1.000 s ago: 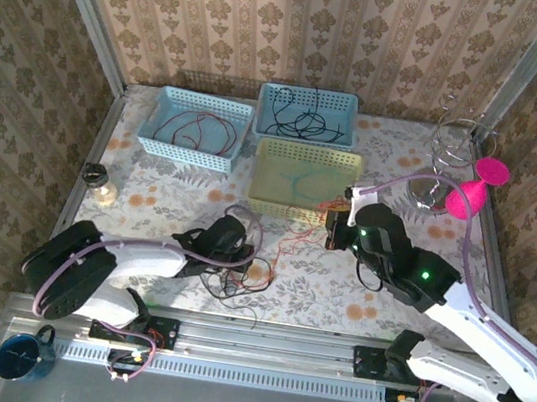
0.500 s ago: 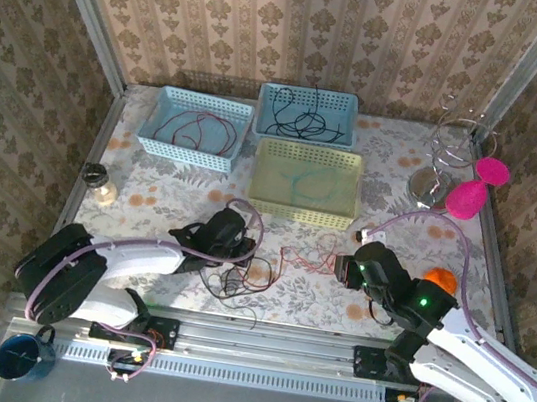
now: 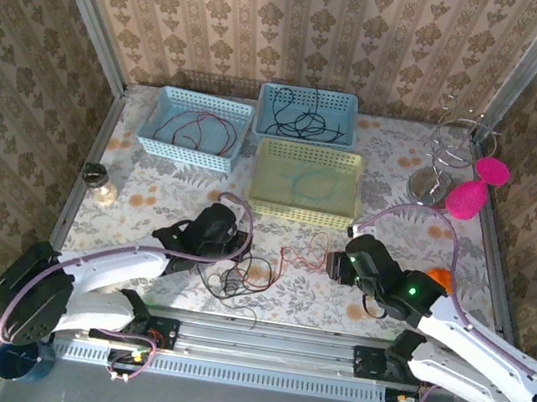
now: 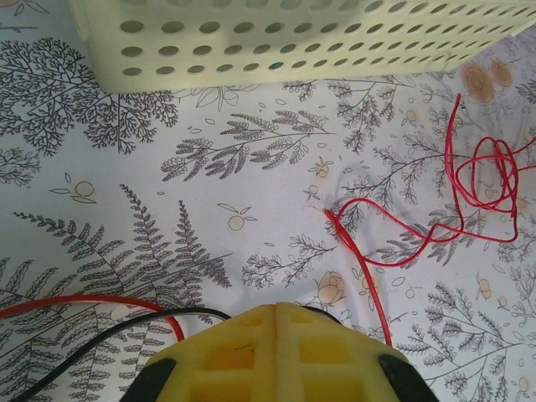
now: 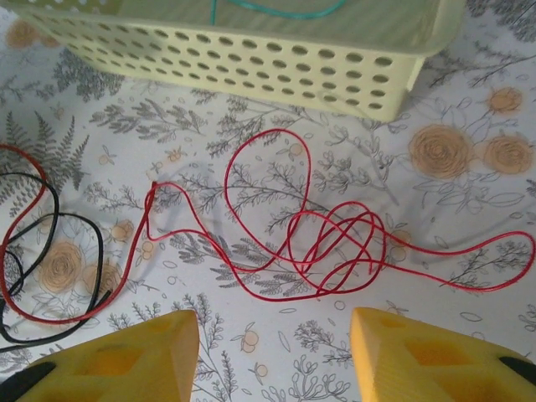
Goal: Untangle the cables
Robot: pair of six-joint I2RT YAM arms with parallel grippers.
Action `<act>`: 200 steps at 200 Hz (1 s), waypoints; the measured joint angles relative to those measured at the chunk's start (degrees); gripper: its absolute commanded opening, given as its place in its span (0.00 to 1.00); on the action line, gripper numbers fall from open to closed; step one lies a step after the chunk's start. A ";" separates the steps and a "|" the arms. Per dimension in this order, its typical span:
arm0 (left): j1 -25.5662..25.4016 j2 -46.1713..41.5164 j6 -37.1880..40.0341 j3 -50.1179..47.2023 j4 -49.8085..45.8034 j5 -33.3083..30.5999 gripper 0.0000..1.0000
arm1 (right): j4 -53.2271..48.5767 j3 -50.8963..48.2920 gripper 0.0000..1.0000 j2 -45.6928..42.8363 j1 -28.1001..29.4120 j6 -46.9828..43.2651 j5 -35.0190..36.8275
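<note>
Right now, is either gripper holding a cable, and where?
Right gripper: open, holding nothing. Left gripper: shut where a red cable and black cable meet it; grip itself hidden.

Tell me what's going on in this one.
Two robot arms are sorting cables on a table. The left hand is shut low over it, with a red cable and a black cable running in under its fingertips. The right hand is open above a loose red cable lying in loops before the yellow basket. One blue basket holds red cables, the other blue basket black cables, the yellow one a green cable. A black tangle lies on the table.
</note>
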 measured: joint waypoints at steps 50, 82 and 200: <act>0.00 -0.35 -0.02 -0.81 -0.17 -0.15 0.00 | 5.70 0.24 0.60 13.03 -0.76 -2.16 -3.30; 0.07 0.24 -0.04 -0.96 -0.20 -0.09 0.00 | 11.08 3.06 0.56 24.00 -1.62 -4.61 -6.12; 0.76 -2.71 0.31 -0.57 -4.74 0.52 0.00 | 9.97 15.04 0.00 21.11 -0.44 -10.19 -3.89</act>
